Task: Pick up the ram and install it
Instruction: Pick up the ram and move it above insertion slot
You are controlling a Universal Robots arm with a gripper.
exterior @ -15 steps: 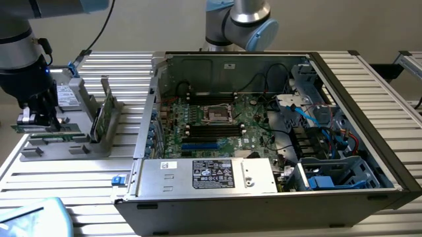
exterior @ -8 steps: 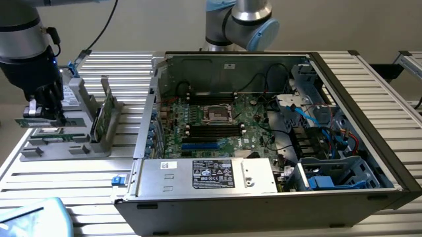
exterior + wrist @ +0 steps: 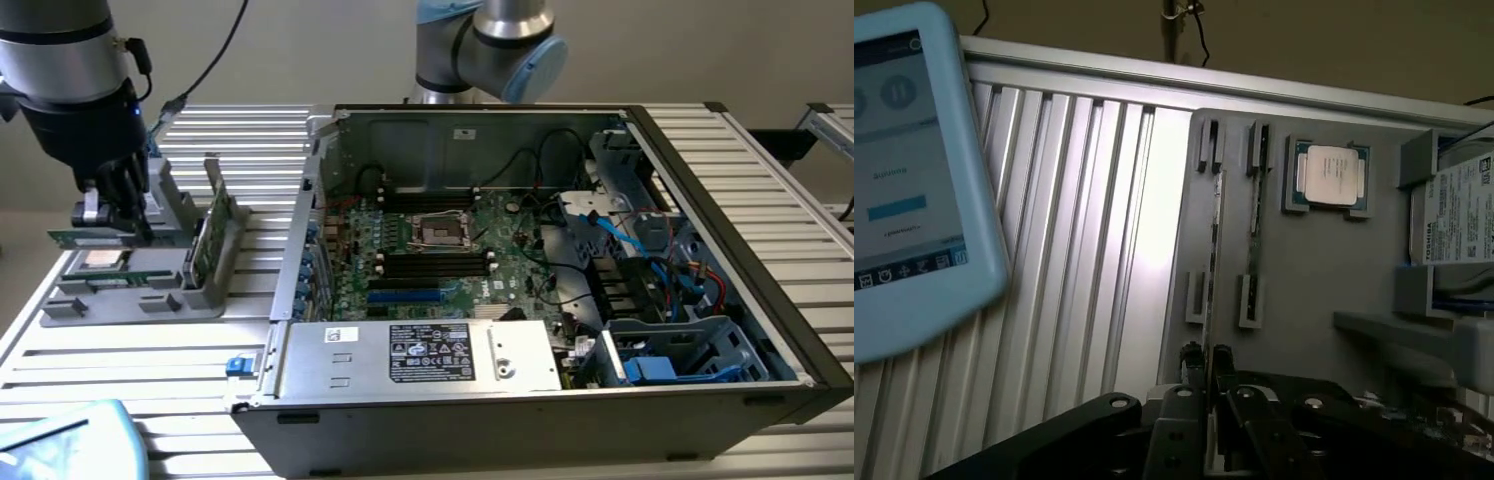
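The ram (image 3: 70,237) is a thin green stick. It is pinched in the jaws of the gripper (image 3: 118,225), far on the exterior view's left. The stick lies flat and level, and most of it pokes out past the jaws toward the exterior view's left. In the wrist view I see the ram (image 3: 1212,250) from its thin edge, a long dark line running away from the gripper (image 3: 1206,365). The jaws are pressed close on it from both sides.

The ram is over a grey tray (image 3: 80,305). It hangs clear of the tray (image 3: 1304,290) and does not touch it. A second stick (image 3: 207,235) stands on its edge in the tray, nearer the case. In the wrist view the second stick (image 3: 1256,205) sits in its slot just beside the held ram. A square silver chip (image 3: 100,262) rests in the tray off to the ram's right in the wrist view. The chip (image 3: 1332,175) is near a grey drive (image 3: 1459,210) with a white label.

The tray sits on a ribbed metal counter (image 3: 134,350). Next to it, on the exterior view's right, is a big open case (image 3: 787,340) with a green board (image 3: 467,280) inside. The ram is well apart from that board. A pale blue tablet (image 3: 904,180) is near the counter's (image 3: 1084,200) edge.
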